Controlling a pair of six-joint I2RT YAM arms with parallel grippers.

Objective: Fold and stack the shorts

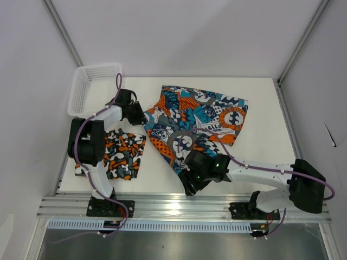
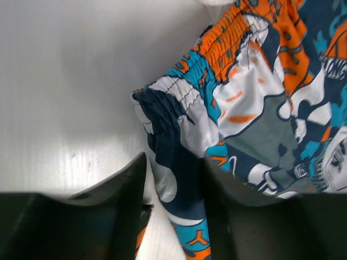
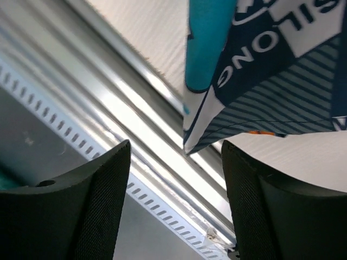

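Note:
The teal-blue graphic shorts [image 1: 203, 116] lie spread flat on the middle of the table. The camouflage shorts [image 1: 123, 154] lie folded at the near left, partly under the left arm. My left gripper [image 1: 136, 115] is at the graphic shorts' left waistband corner. In the left wrist view [image 2: 174, 157] it is open, its fingers straddling the dark-blue waistband fabric [image 2: 179, 162], with bare table showing beside it. My right gripper [image 1: 190, 188] is at the near table edge. In the right wrist view [image 3: 176, 143] it is open and empty, with the shorts' hem corner [image 3: 260, 65] just ahead of it.
A white mesh basket [image 1: 92, 86] stands at the back left corner. An aluminium rail [image 1: 179, 206] runs along the table's near edge and also shows in the right wrist view [image 3: 135, 124]. White walls and frame posts surround the table.

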